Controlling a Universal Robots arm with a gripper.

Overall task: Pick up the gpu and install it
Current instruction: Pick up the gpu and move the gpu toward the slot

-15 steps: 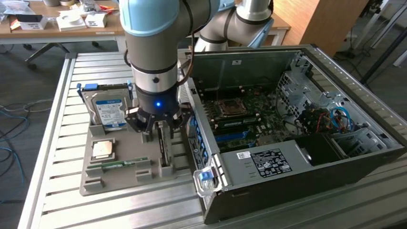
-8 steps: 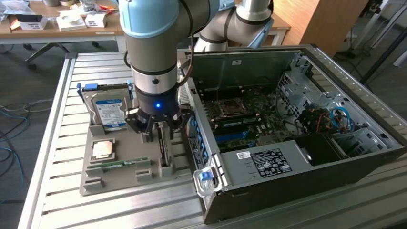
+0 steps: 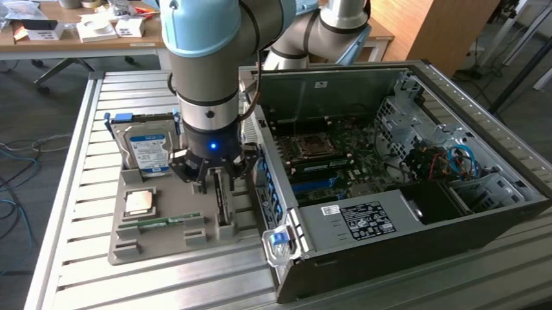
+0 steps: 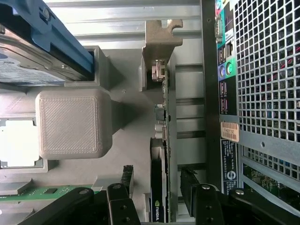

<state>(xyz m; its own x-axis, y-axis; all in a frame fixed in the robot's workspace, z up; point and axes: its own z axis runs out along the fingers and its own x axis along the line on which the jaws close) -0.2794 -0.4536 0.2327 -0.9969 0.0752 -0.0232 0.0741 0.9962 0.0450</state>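
Note:
The gpu point(image 3: 223, 205) stands on its edge in a slot of the grey holder tray point(image 3: 164, 242), a thin dark card right beside the computer case. My gripper point(image 3: 212, 178) hangs just above it, jaws open. In the wrist view the gpu point(image 4: 159, 154) runs as a narrow black strip with its metal bracket point(image 4: 159, 42) at the far end. My gripper point(image 4: 157, 179) straddles it, one of the fingers point(image 4: 126, 178) on each side, with a gap between each finger and the card. Nothing is held.
The open computer case point(image 3: 414, 213) lies on its side at the exterior view's right, motherboard point(image 3: 332, 152) exposed. On the tray are a hard drive point(image 3: 147, 150) with a blue bracket, a processor point(image 3: 139, 202) and a memory stick point(image 3: 160, 223). All of it rests on a slatted metal table point(image 3: 69, 194).

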